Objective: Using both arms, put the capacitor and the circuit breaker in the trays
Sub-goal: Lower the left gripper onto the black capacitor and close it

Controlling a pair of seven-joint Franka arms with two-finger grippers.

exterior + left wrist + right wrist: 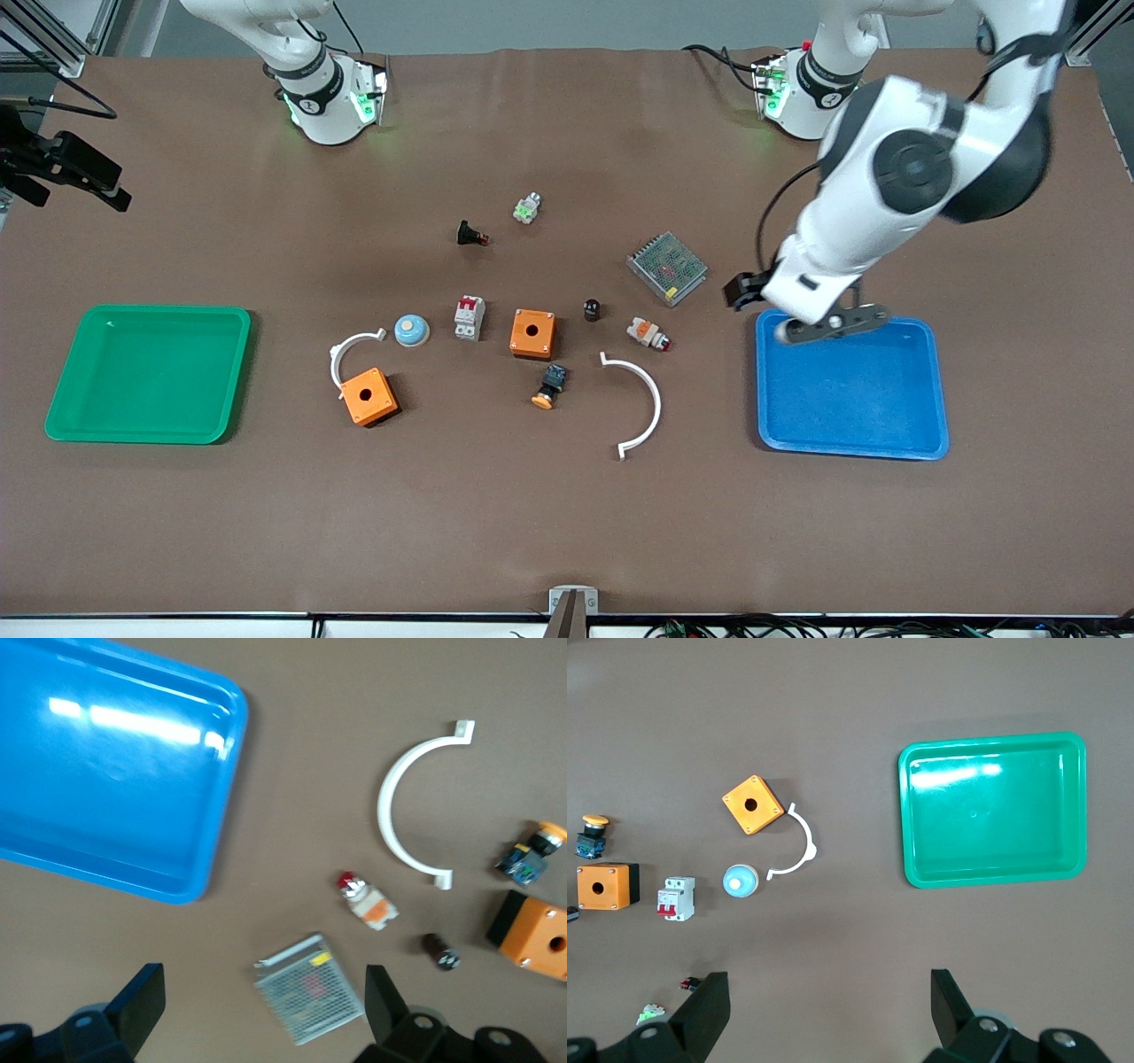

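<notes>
The capacitor [592, 309], a tiny black cylinder, stands mid-table beside an orange box [532, 333]; it also shows in the left wrist view [440, 952]. The circuit breaker [469, 317], white-grey with red levers, lies beside that box toward the right arm's end; it also shows in the right wrist view [676, 898]. My left gripper [749, 288] is open and empty in the air, over the table between the mesh power supply [667, 267] and the blue tray [921, 447]; it shows in its own wrist view [266, 1014]. My right gripper [830, 1014] is open, empty and high over bare table; the front view shows it at the left edge.
A green tray [235, 390] sits at the right arm's end. Around the middle lie a second orange box [369, 396], a blue dome [411, 330], two white arcs [651, 399] [341, 352], a white-orange connector [648, 333], a black-blue button [550, 386], a black push-button [471, 235] and a small green-white part [527, 208].
</notes>
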